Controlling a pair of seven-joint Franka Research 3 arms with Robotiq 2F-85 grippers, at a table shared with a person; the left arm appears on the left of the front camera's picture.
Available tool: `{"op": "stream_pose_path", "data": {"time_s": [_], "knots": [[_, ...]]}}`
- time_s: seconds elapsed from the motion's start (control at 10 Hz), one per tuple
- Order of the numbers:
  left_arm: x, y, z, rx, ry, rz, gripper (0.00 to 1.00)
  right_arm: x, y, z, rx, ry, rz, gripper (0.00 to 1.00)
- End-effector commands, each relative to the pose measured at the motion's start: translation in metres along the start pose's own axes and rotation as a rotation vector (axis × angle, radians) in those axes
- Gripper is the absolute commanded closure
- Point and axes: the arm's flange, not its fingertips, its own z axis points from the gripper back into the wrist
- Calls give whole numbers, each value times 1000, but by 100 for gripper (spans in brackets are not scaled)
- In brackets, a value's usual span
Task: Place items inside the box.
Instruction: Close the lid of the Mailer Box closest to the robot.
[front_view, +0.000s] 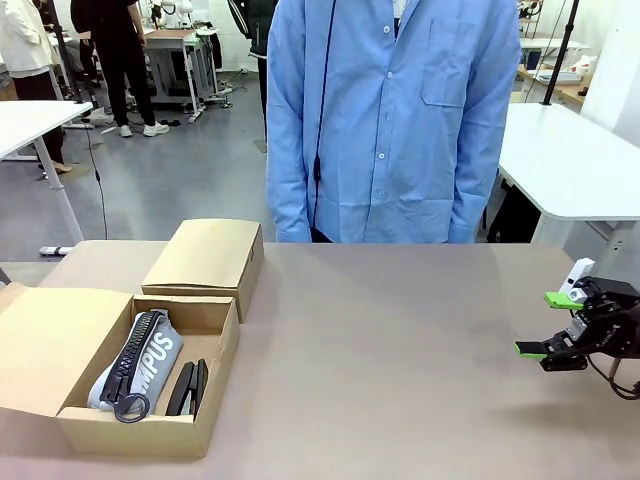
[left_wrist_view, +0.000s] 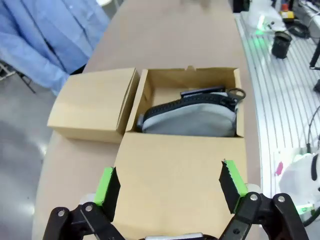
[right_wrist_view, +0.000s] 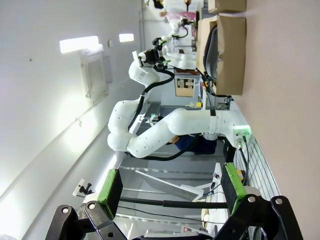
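Nearest you, the right gripper hangs with jaws wide and empty over the table, the left gripper holds its jaws spread and empty above the open box, where the grey pouch and a black stapler lie, and a person stands beyond.

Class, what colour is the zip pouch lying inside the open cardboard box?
Grey, with a black zip: the pouch shows best in the left wrist view.

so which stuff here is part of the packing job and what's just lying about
Job: open box; grey pouch and black stapler inside it; left gripper and right gripper, both open.
Lying about: closed box behind the open one.
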Motion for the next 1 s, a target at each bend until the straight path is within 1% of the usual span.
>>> {"op": "stream_pose_path", "data": {"time_s": [0.0,0.1,0.2,0.3,0.4,0.5,0.6,0.7,0.9], "knots": [[-7,-1,6,23,11,16,0,1,7,-2,7,-3,-13,0],[-16,11,7,27,81,60,0,1,7,-2,7,-3,-13,0],[-35,22,13,40,99,115,0,1,7,-2,7,-3,-13,0],[-51,21,19,-7,110,101,0,1,7,-2,7,-3,-13,0],[-62,16,24,-4,142,95,0,1,7,-2,7,-3,-13,0],[-74,15,32,75,190,111,0,1,7,-2,7,-3,-13,0],[-85,17,36,93,220,145,0,1,7,-2,7,-3,-13,0],[-99,19,31,120,302,179,0,1,7,-2,7,-3,-13,0],[-125,20,2,32,379,213,0,1,7,-2,7,-3,-13,0]]}}
